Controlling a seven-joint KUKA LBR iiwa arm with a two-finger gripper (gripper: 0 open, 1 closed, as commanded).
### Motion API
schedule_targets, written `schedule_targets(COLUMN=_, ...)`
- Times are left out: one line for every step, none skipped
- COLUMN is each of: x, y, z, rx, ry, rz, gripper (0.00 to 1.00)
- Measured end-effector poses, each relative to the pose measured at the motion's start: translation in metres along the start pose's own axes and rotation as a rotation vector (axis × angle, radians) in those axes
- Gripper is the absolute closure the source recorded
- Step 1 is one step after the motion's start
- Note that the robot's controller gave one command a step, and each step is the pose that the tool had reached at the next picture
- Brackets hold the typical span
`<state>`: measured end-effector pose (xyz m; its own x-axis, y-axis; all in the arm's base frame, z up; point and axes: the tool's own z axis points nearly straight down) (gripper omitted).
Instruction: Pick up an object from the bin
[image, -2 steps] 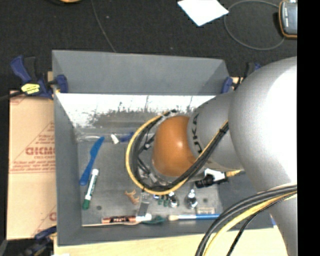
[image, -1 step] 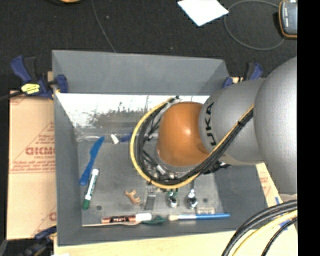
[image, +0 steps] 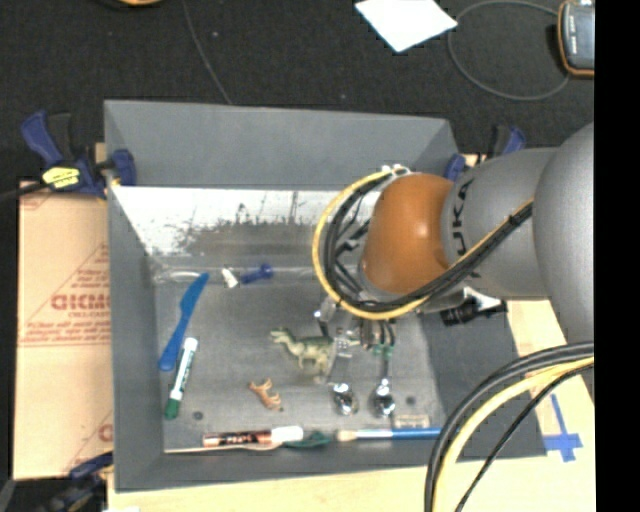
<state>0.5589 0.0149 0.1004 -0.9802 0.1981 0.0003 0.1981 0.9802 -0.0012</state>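
Currently we see the grey metal bin (image: 130, 300) with the arm (image: 520, 230) reaching in from the view's right, its orange cover (image: 405, 245) sitting above the end effector (image: 363, 400). The end effector is open: its two fingers (image: 345, 400) point down at the bin floor with a bare gap between them, and we see nothing gripped.

Well away on the view's left of the end effector lie a long blue stick-like tool (image: 183, 320) and a white marker with a green cap (image: 180, 378). Below and to the left of it, along the bin's near edge, lies a marker with a red-and-black label and a white end. A slim blue-and-white pen (image: 395, 433) lies just below the fingertips.

The nearest thing is an olive-green toy dinosaur (image: 305, 350), just up and to the left of the left-hand finger and outside the gap. A small blue piece (image: 258, 271) lies farther up and left, near the back wall. A tiny brown piece (image: 265, 392) lies level with the fingers, beyond the dinosaur.
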Motion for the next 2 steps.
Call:
schedule_targets(x=-0.011, y=0.009, z=0.029, rx=-0.006, ry=-0.006, rz=-0.053, gripper=0.0)
schedule_targets(x=0.009, y=0.03, z=0.029, rx=-0.003, ry=-0.006, rz=-0.02, gripper=1.0)
